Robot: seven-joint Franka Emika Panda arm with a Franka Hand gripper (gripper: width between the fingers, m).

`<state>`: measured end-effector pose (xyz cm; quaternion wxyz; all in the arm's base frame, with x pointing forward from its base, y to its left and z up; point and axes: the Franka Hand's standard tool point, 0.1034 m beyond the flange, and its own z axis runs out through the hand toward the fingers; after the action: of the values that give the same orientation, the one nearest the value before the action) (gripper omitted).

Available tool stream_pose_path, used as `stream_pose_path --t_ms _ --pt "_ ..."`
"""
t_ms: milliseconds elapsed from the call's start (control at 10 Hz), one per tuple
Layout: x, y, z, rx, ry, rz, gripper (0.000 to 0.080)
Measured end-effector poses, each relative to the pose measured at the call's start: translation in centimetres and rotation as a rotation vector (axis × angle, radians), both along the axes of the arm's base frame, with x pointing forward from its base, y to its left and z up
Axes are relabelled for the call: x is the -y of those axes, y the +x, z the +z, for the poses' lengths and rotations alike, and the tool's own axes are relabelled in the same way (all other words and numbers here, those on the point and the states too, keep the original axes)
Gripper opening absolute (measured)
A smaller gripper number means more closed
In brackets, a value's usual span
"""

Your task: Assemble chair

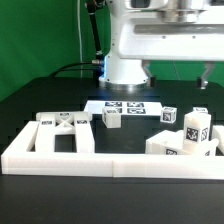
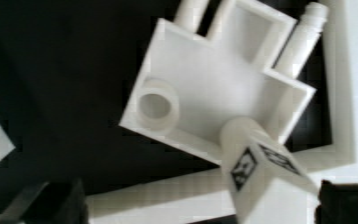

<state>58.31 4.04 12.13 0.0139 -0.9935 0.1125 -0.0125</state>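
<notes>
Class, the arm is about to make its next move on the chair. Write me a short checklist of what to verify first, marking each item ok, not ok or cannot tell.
1. Pincer open, nothing gripped: ok.
2. Seat lying flat, in the wrist view: ok.
3. Leg apart from the seat: cannot tell; it overlaps the seat's corner in the wrist view.
4. Ladder frame lying inside the border rail: ok.
5. Pincer lined up with a part to grasp: cannot tell.

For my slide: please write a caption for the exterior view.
White chair parts lie on a black table before the arm.
</notes>
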Motion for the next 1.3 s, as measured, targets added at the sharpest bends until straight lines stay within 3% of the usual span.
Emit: stream_pose_path --t_ms 300,400,600,800,1300 --pt "0.0 0.1 -0.2 0.0 -0.002 0.026 0.0649" --pt "1.1 -0.1 -0.6 0.001 -0.006 0.069 0.0649" --pt "4.1 -3.1 -2.3 0.012 -0.019 0.15 0.0649" --pt "6.3 -4.1 -3.3 0.007 -0.029 0.178 0.0649" --pt "6.2 -4.2 -3.4 0.005 -0.032 0.196 0.0649"
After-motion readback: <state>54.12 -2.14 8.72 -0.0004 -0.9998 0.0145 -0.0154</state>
